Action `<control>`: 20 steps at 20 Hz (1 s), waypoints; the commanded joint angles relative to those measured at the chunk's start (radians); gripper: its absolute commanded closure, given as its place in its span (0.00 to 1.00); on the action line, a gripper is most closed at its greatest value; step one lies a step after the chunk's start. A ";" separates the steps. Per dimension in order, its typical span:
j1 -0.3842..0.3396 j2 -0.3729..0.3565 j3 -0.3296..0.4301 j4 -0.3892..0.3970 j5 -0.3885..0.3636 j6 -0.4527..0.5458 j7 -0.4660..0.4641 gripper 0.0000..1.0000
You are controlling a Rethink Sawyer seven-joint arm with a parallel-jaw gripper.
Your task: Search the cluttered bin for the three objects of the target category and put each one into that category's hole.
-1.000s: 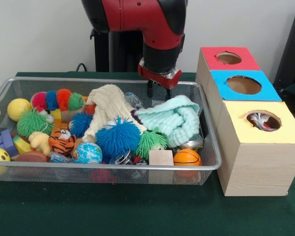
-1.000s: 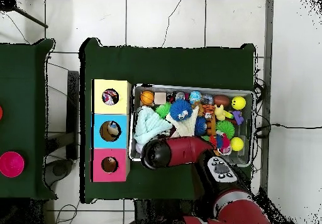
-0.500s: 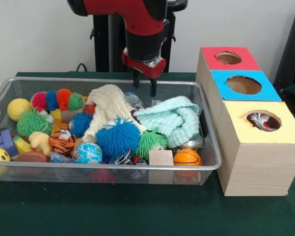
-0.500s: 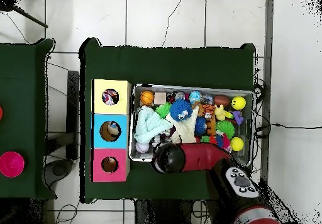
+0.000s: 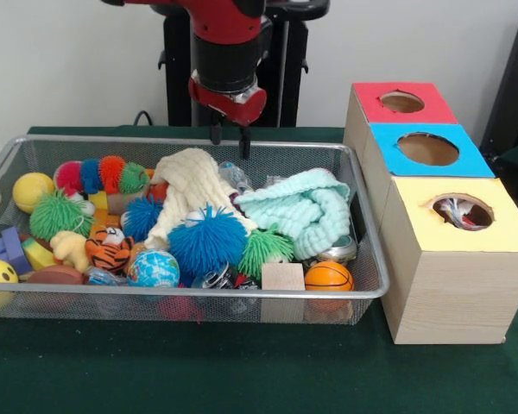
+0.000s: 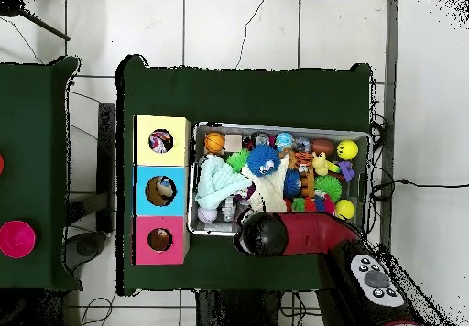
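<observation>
gripper (image 5: 229,144): hung empty above the far rim of the wire bin (image 5: 363,289), two fingers spread a little apart, nothing between them.
step: judged as search; no pick was committed to yet.
category: could not be told from the frames; the yellow box (image 5: 453,259) hole already showed something inside, the blue box (image 5: 427,148) and red box (image 5: 403,102) holes looked dark in the front view.
advice: come straight down over one exposed item, fingers clear of the cloths; the cream cloth (image 5: 190,191) and mint cloth (image 5: 302,211) would likely snag or drag neighbours.
candidates: blue fuzzy ball (image 5: 207,241) at about 6 o'clock from the gripper in the front view; mint cloth at 4 o'clock; basketball (image 5: 328,276) at 5 o'clock, near the front rim.
hazard: cloths draped over smaller things, so targets may have been hidden beneath.
boxes: at 3 to 4 o'clock of the gripper, just beside the bin.
</observation>
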 commanded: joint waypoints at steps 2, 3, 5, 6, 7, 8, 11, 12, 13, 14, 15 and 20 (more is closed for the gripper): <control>0.041 0.071 0.104 -0.037 -0.165 0.014 -0.233 0.00; 0.033 0.072 0.119 -0.030 -0.169 0.021 -0.242 0.00; 0.014 0.078 0.150 -0.020 -0.187 0.027 -0.268 0.00; 0.004 0.083 0.166 -0.016 -0.200 0.027 -0.285 0.00; 0.002 0.089 0.172 -0.013 -0.209 0.023 -0.279 0.00; 0.000 0.096 0.178 -0.010 -0.217 0.020 -0.274 0.00; 0.002 0.121 0.183 -0.012 -0.238 0.006 -0.245 0.00; -0.002 0.126 0.188 -0.014 -0.241 0.007 -0.244 0.00; -0.006 0.131 0.193 -0.016 -0.244 0.008 -0.242 0.00; -0.010 0.132 0.199 -0.010 -0.245 0.011 -0.241 0.00; -0.016 0.134 0.203 -0.010 -0.249 0.011 -0.243 0.00; -0.056 0.164 0.216 -0.034 -0.285 0.017 -0.264 0.00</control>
